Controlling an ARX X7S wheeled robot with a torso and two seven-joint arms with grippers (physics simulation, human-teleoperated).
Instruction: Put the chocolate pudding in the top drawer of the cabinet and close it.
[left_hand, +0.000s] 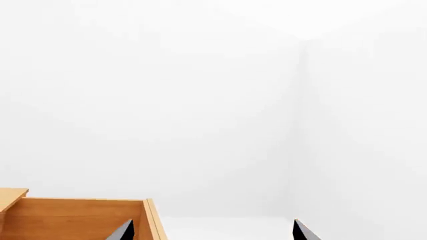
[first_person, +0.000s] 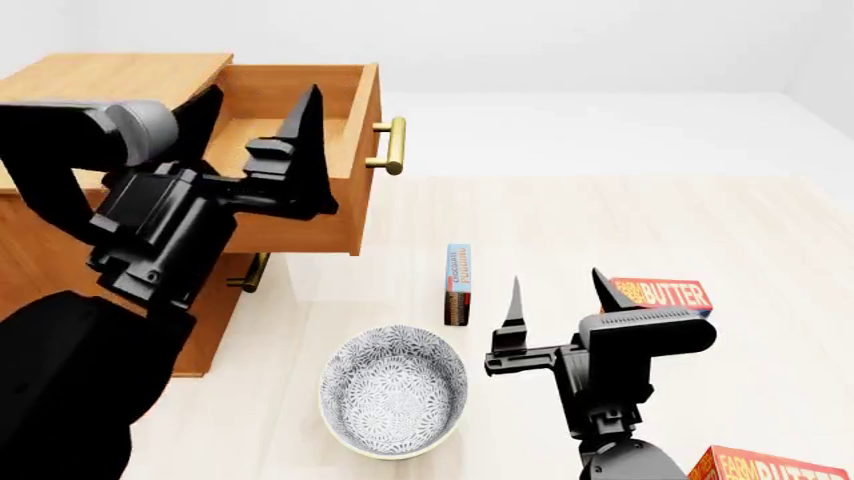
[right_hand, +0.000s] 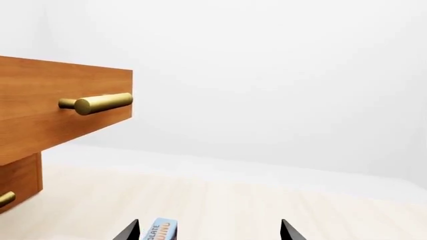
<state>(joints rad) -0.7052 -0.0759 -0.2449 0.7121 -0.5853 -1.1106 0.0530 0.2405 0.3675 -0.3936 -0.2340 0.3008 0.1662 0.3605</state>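
The chocolate pudding (first_person: 458, 283) is a thin box with a light blue face, standing on edge on the pale floor in front of the cabinet (first_person: 94, 80). The top drawer (first_person: 350, 200) is pulled out, its brass handle (first_person: 390, 145) facing right. My left gripper (first_person: 263, 102) is open over the open drawer with nothing between its fingers; in the left wrist view the left gripper (left_hand: 213, 232) sits by the drawer's corner (left_hand: 80, 217). My right gripper (first_person: 558, 290) is open, just right of the pudding and apart from it. The right wrist view shows the pudding (right_hand: 162, 230) near one fingertip (right_hand: 128, 231).
A patterned white bowl (first_person: 394, 390) sits on the floor below the pudding. One red-orange butter box (first_person: 661, 295) lies right of my right gripper, another (first_person: 767, 465) at the bottom right. The lower drawer's handle (first_person: 254, 272) shows under the open drawer.
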